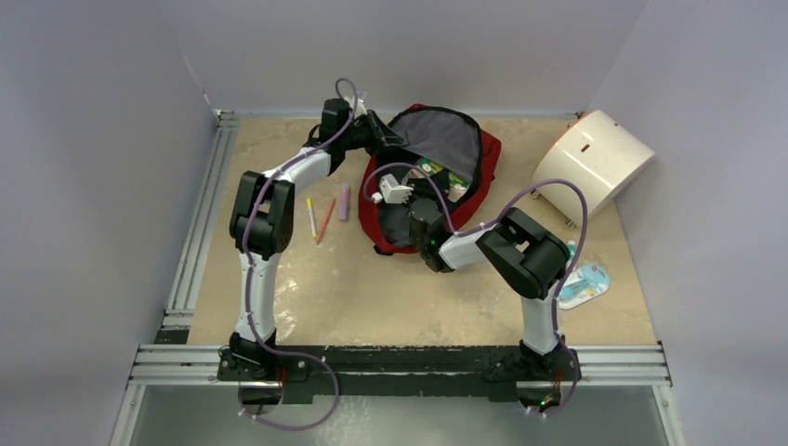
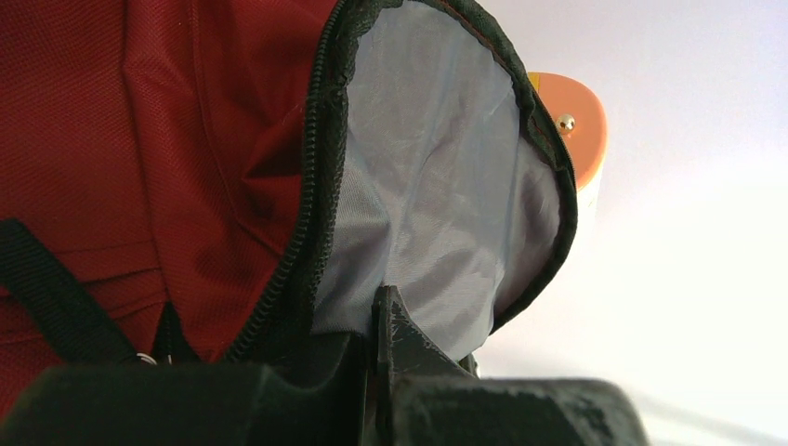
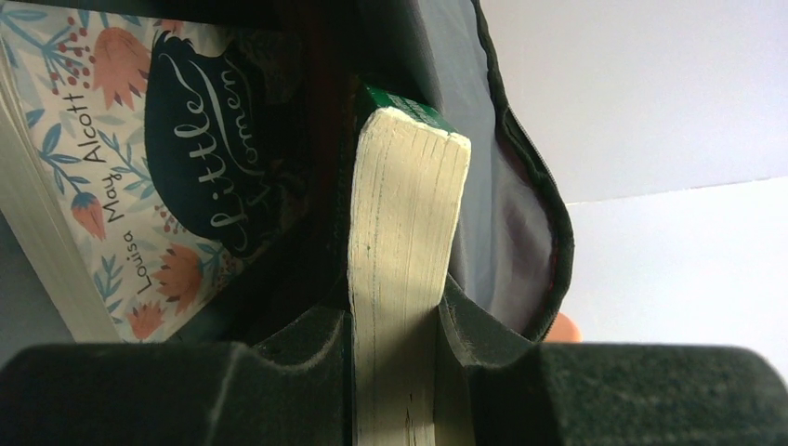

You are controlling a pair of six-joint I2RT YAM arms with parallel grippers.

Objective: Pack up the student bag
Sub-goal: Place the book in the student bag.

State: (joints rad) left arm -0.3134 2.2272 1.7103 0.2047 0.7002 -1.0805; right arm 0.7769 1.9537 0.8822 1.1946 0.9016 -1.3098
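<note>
The student bag (image 1: 479, 163), dark red with a grey lining, lies open at the back middle of the table. My left gripper (image 1: 388, 137) is at its top-left rim, shut on the grey lining of the flap (image 2: 437, 186) beside the black zipper (image 2: 307, 232) and holding it up. The jaws (image 2: 383, 302) are pressed together on the fabric. My right gripper (image 3: 395, 316) is shut on a thick green-covered book (image 3: 404, 214), cream page edge toward the camera, standing inside the bag's mouth. A floral "Little Women" book (image 3: 177, 139) lies in the bag to its left.
A white rounded box (image 1: 595, 158) stands at the back right. Two pencils (image 1: 319, 219) and a purple marker (image 1: 343, 201) lie left of the bag. A turquoise packet (image 1: 584, 283) lies by the right arm. Grey walls close the table in.
</note>
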